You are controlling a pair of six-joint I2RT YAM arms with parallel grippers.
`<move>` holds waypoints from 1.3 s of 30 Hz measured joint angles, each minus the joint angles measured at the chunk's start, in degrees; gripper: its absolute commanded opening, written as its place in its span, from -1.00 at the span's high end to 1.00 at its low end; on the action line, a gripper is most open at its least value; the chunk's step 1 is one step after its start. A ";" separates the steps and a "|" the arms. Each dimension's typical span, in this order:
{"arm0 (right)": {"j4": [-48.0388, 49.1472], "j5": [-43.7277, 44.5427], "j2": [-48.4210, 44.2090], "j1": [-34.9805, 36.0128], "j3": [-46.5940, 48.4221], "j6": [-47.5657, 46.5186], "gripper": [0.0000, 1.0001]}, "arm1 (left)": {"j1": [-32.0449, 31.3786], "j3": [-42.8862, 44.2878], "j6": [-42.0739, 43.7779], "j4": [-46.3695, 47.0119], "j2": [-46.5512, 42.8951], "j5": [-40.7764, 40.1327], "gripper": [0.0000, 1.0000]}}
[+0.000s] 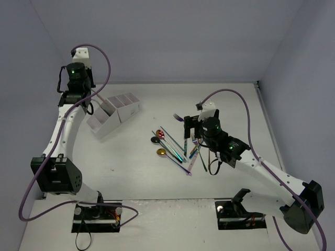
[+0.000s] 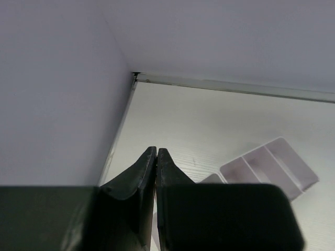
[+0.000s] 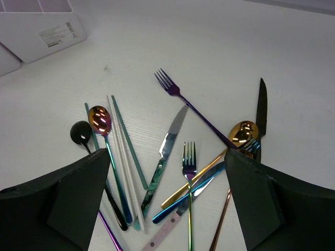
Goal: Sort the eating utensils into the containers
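Note:
The eating utensils (image 1: 175, 144) lie in a loose pile mid-table. In the right wrist view they are a purple fork (image 3: 180, 97), a marbled knife (image 3: 165, 151), a rainbow fork (image 3: 189, 162), a gold spoon (image 3: 242, 132), a black knife (image 3: 260, 110), a rainbow spoon (image 3: 99, 119), a black spoon (image 3: 81, 133) and teal and white sticks (image 3: 125, 144). My right gripper (image 3: 168, 172) (image 1: 191, 130) hovers open over the pile, holding nothing. The white containers (image 1: 115, 112) (image 2: 272, 164) stand back left. My left gripper (image 2: 156, 150) (image 1: 84, 102) is raised beside them, its fingers together; I cannot tell what, if anything, is between them.
The left wall (image 2: 57, 94) and the table's back-left corner (image 2: 136, 75) are close to my left gripper. Purple cables (image 1: 230, 94) arch over both arms. In the top view a thin pale line runs from my left gripper towards the containers; I cannot tell what it is.

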 measured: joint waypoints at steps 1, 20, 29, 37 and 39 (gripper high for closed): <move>-0.26 0.29 -0.05 -0.19 -0.34 0.12 -0.77 | 0.34 0.14 0.68 0.23 0.84 -0.35 1.00; -1.54 3.45 3.51 -2.42 -3.91 3.85 -0.74 | 0.72 -1.48 3.59 6.96 14.52 -1.05 0.34; -3.25 3.32 8.10 -5.31 -4.56 7.56 -0.59 | 0.72 -3.33 0.91 6.75 11.96 -0.91 -0.48; -4.68 -0.74 16.11 -12.10 -4.55 10.17 -0.18 | 0.36 -4.13 -7.86 -1.97 -4.30 4.33 -0.58; -4.98 -2.23 18.06 -13.48 -4.55 10.77 -0.12 | -0.35 -4.61 -9.97 -4.35 -9.36 6.49 -0.58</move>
